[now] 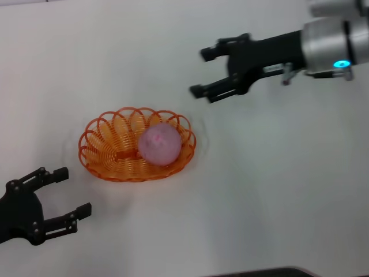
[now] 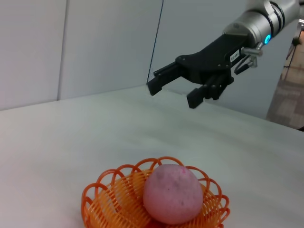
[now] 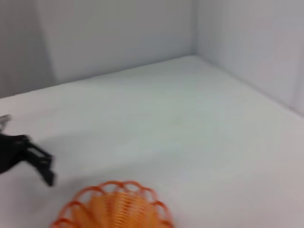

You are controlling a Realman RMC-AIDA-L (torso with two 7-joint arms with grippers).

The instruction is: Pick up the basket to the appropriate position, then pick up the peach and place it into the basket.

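Observation:
The orange wire basket (image 1: 101,147) stands on the white table left of centre. The pink-mauve peach (image 1: 158,144) lies inside it, toward its right side. Both show in the left wrist view, the basket (image 2: 102,202) with the peach (image 2: 173,194) in it. The right wrist view shows only the basket's rim (image 3: 114,206). My right gripper (image 1: 200,72) is open and empty, in the air beyond and to the right of the basket; it also shows in the left wrist view (image 2: 173,92). My left gripper (image 1: 72,190) is open and empty, low near the front left, apart from the basket.
White walls stand behind the table (image 1: 271,190) in the wrist views. The left gripper's dark fingers (image 3: 40,164) show far off in the right wrist view. A dark edge lies at the table's front.

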